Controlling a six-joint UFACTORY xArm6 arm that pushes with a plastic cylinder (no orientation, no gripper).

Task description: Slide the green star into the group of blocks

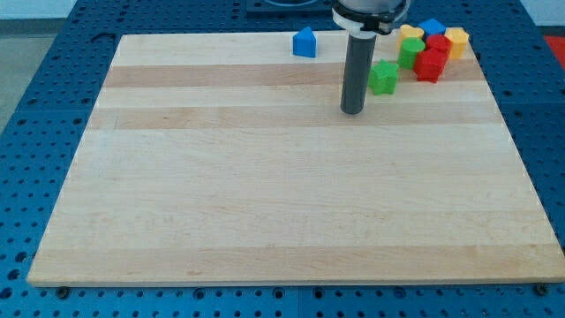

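Note:
The green star (383, 78) lies on the wooden board (282, 194) near the view's top right. My tip (352, 111) rests on the board just left of and slightly below the star, close to it; I cannot tell if they touch. The group sits right of and above the star: a green block (410, 54), a red block (430, 67) and another red block (437, 44), a yellow heart (410, 34), a blue block (432, 26) and a yellow block (457, 40). A small gap separates the star from the group.
A lone blue block (305, 42) stands at the board's top edge, left of the rod. The board's top right corner lies just past the group. A blue perforated table (44, 106) surrounds the board.

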